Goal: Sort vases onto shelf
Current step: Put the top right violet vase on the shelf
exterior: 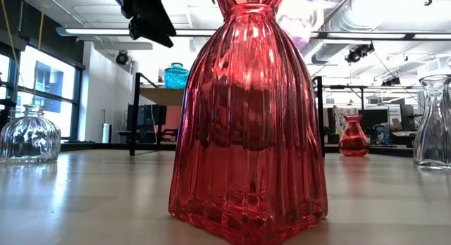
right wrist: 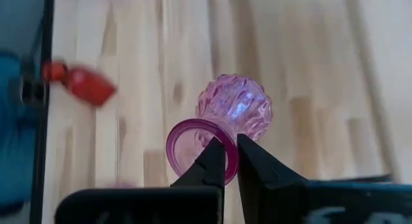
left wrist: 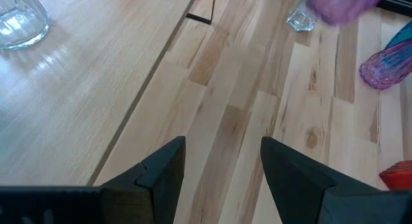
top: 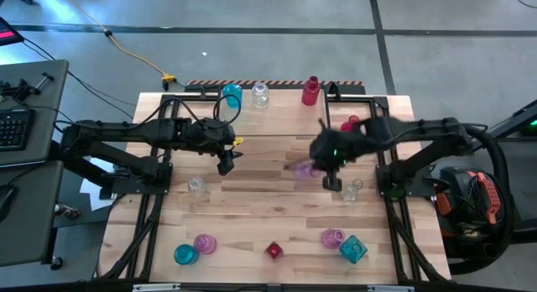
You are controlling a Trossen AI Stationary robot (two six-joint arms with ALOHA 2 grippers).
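Wooden slat table (top: 252,216) seen from above, with the shelf (top: 277,116) along its far edge; both arms reach in over the middle. On the shelf stand a teal vase (top: 231,96), a clear vase (top: 260,95) and a red bottle vase (top: 311,91); a further red vase (top: 350,123) sits near the right arm, though whether it rests on the shelf or the table cannot be told. Left gripper (top: 225,164) hangs above bare boards just in front of the shelf, fingers (left wrist: 164,169) spread apart and holding nothing. Right gripper (right wrist: 230,161) is raised over the table centre, its fingers pinched on the rim of a pink faceted vase (right wrist: 235,108), which is carried clear of the wood. Near the front edge stand a teal round vase (top: 185,255), a pink vase (top: 205,242), a small red faceted vase (top: 273,250), another pink vase (top: 332,238) and a teal faceted vase (top: 353,248); two small clear vases (top: 196,186) stand at mid-table, left and right.
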